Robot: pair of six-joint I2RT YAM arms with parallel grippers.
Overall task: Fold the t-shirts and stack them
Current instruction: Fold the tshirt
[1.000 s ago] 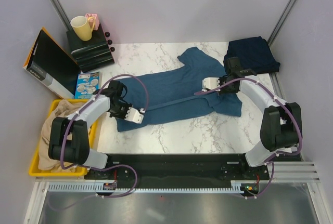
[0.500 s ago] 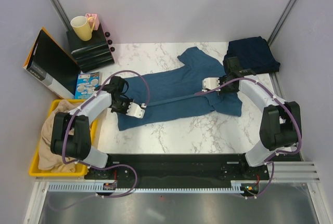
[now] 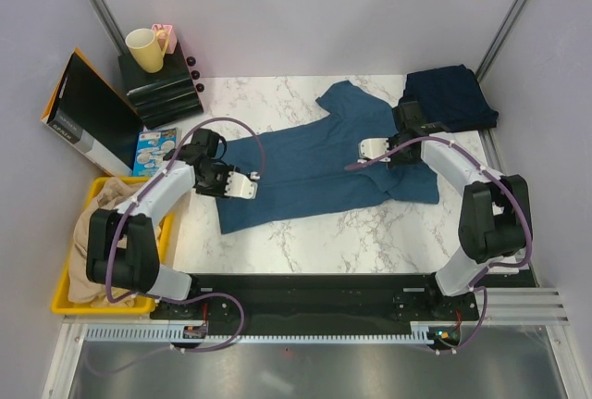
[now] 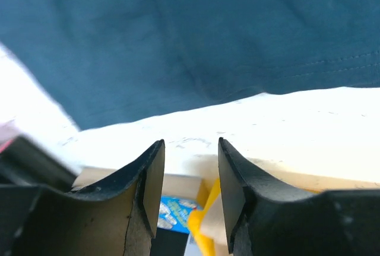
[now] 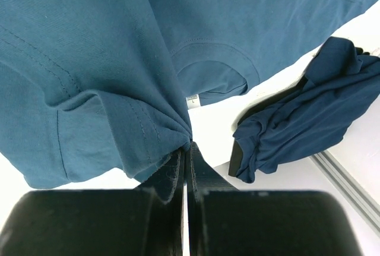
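Note:
The steel-blue t-shirt (image 3: 305, 172) lies spread across the marble table, its collar and label showing in the right wrist view (image 5: 196, 66). The navy t-shirt (image 3: 450, 95) sits bunched at the back right corner, also seen as the navy t-shirt (image 5: 309, 119) beyond the right fingers. My left gripper (image 3: 244, 186) hovers at the steel-blue shirt's left hem; it is open, with nothing between its fingers (image 4: 190, 144), and the cloth (image 4: 190, 42) lies past the tips. My right gripper (image 3: 370, 149) is shut on a pinched fold of the steel-blue shirt (image 5: 186, 143).
A yellow bin (image 3: 67, 299) with beige cloth stands off the table's left edge. At the back left are a black drawer box (image 3: 159, 84) with a yellow mug (image 3: 144, 49), a leaning black box (image 3: 88, 114) and a blue packet (image 3: 155, 151).
My left gripper has opened and let go of the steel-blue shirt's hem, after carrying it back. The right gripper stays shut on its fold, barely moved.

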